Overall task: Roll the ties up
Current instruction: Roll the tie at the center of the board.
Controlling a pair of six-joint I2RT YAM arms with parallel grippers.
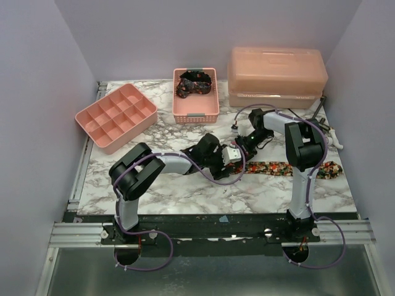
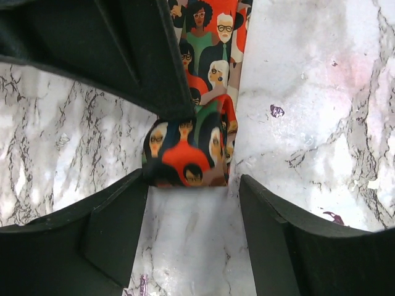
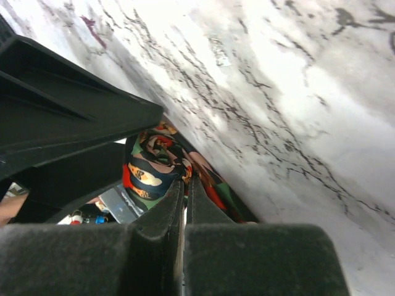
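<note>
A tie (image 1: 290, 168) printed with faces in red, orange and green lies flat along the right of the marble table, its left end curled into a small roll (image 2: 185, 154). My right gripper (image 3: 185, 180) is shut with its tips pinched on that rolled end of the tie (image 3: 148, 172). My left gripper (image 2: 192, 231) stands open just short of the roll, bare marble between its fingers. In the top view the two grippers meet near the table's middle, the left gripper (image 1: 233, 155) beside the right gripper (image 1: 242, 147). A second dark tie (image 1: 195, 82) lies bunched in the pink basket (image 1: 196, 115).
A pink divided tray (image 1: 115, 117) sits at the back left. A large pink lidded box (image 1: 276, 77) stands at the back right. Purple cables loop off both arms over the table. Grey walls close in the left, right and back.
</note>
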